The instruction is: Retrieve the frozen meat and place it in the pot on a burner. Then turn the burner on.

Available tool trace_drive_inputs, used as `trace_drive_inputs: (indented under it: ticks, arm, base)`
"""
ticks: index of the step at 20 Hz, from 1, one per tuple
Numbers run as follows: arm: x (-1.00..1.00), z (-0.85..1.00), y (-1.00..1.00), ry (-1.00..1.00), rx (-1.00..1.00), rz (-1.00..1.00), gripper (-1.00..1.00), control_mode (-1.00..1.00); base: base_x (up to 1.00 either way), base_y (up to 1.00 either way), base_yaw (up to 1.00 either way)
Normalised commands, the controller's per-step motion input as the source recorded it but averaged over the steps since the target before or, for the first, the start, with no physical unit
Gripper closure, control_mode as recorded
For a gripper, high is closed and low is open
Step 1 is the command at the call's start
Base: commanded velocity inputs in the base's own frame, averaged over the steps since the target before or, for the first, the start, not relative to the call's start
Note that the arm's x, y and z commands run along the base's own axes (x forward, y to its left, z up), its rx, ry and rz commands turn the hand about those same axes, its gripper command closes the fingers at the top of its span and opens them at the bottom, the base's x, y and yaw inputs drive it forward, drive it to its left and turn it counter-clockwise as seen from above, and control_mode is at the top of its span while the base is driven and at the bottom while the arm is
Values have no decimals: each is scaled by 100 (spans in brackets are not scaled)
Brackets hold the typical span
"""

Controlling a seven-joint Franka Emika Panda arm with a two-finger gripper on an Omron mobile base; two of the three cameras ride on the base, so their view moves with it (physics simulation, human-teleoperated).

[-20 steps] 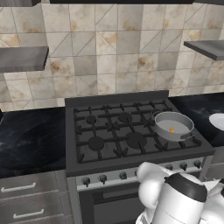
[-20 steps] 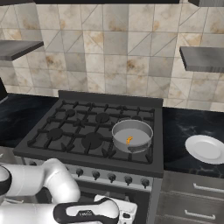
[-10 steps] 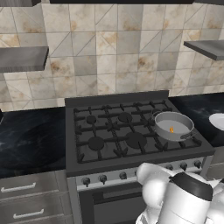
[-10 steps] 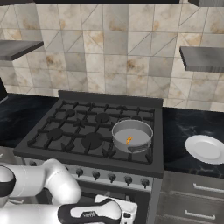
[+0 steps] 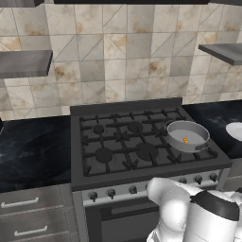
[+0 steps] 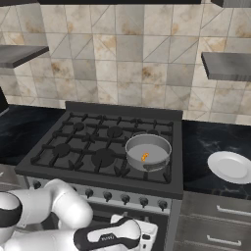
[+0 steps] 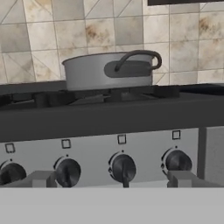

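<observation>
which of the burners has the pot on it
The front right burner, nearest the white plate. The shallow grey metal pot sits on its grate, tiny orange-yellow meat chunk inside; the other burners are bare.

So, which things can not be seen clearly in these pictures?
- Frozen meat: hand view, hidden behind the pot wall.
- Knob markings: too blurred to read on or off.
- White plate: left base view, cut by the right edge.
- End effector: right base view, fingertips small and grey beyond the white hand.

Arm [image 6: 54, 215] folded low; pincer [image 7: 111, 179] level, jaws wide apart, holding nothing
</observation>
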Motion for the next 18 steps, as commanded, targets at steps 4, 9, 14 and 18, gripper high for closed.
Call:
trace_drive_inputs:
  ticks: [4,9,14,18]
  arm:
    - [0,-4,-17,0,0,0,-100,-100]
    - [0,-5,-33,0,0,0,-100,-100]
    - [2,-8,-32,0,0,0,-100,-100]
    - [9,-10,-27,0,0,0,-100,-100]
  base:
    - [0,0,0]
    - [0,0,0]
    - [0,0,0]
    - [0,0,0]
